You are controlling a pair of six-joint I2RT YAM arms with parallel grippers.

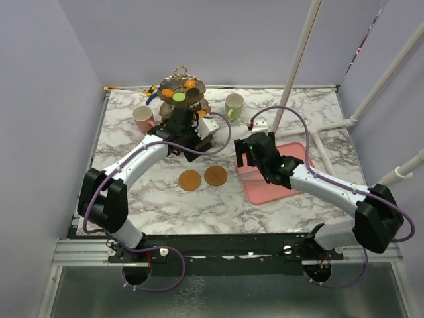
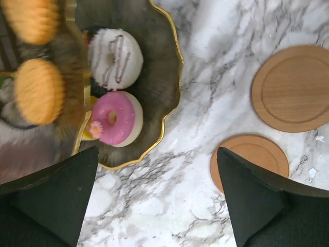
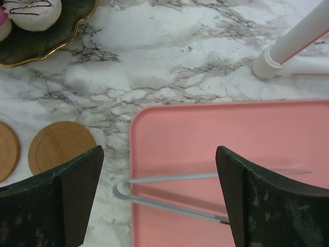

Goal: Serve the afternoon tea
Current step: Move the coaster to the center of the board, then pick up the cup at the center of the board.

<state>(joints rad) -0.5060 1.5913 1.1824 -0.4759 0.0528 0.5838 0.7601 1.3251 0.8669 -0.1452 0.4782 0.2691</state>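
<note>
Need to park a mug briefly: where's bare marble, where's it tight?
Free: the marble strip in front of the two coasters, toward the near edge; also the left edge beside the pink mug. Tight: around the stand, with left gripper and green mug close.

Left mug [image 1: 143,118] and right mug [image 1: 234,106] flank the stand [image 1: 161,88]; coasters [image 1: 191,179] lie before it

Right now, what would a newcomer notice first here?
The dark tiered stand at the far side, loaded with bright pastries, with a pink mug left of it and a green mug right. Then the pink tray at right and two coasters in the middle.
</note>
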